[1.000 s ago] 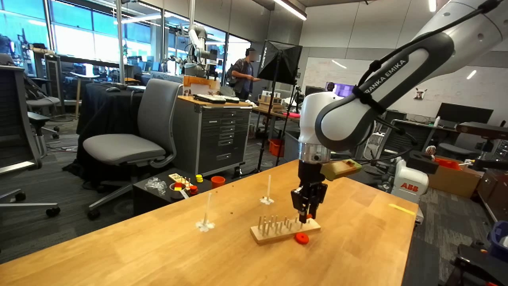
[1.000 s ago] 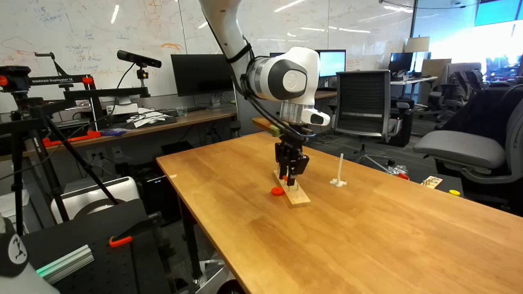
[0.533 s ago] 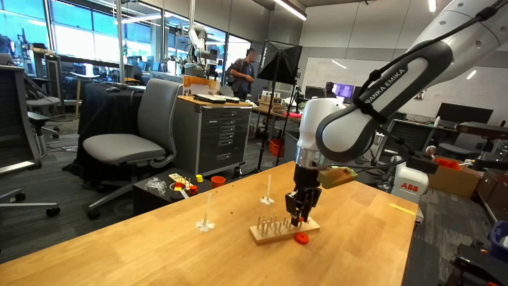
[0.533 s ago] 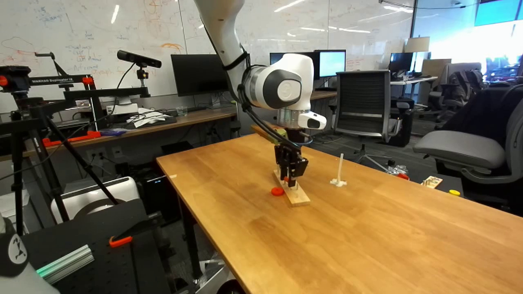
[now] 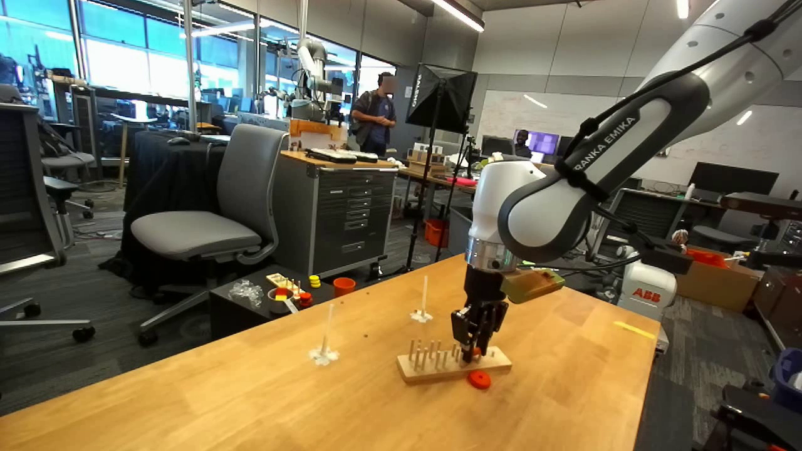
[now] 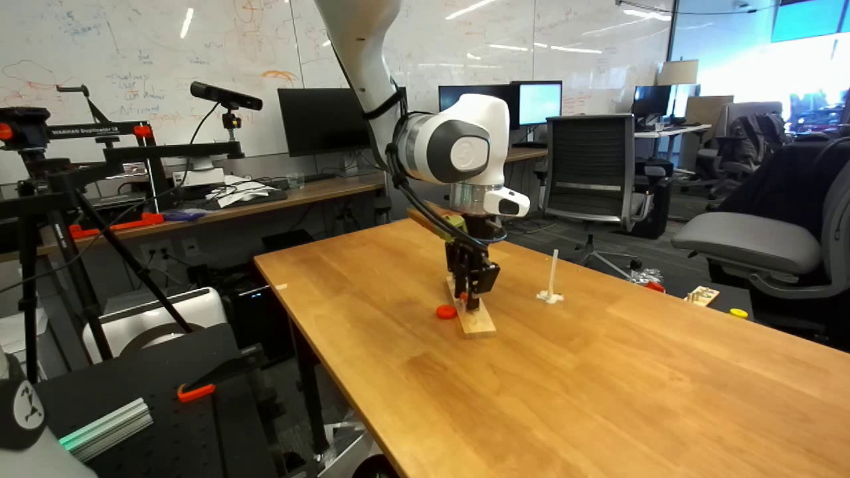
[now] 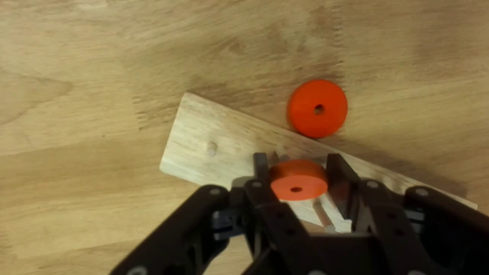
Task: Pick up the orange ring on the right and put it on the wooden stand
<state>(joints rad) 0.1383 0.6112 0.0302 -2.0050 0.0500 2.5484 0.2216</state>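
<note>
My gripper (image 7: 298, 165) is shut on an orange ring (image 7: 299, 187), one finger on either side of it. The ring looks tilted, and whether its hole meets a peg I cannot tell. Below it lies the wooden stand (image 7: 198, 133), a pale block with short pegs, also seen in both exterior views as the stand (image 5: 432, 373) (image 6: 479, 326). The gripper (image 5: 474, 356) is low among the pegs, towards the stand's right part in that exterior view. A second orange ring (image 7: 319, 118) lies flat on the table against the stand's long edge.
Two thin pale upright pegs (image 5: 326, 338) (image 5: 424, 307) are fixed to the wooden table (image 5: 263, 388) with whitish patches. Off the table, a low black stand (image 5: 235, 316) bears cups, yellow and red pieces and another pegged block.
The gripper has come down with its ring, moving left in an exterior view. The stand and the loose ring have shifted slightly. A person in the background has moved.
</note>
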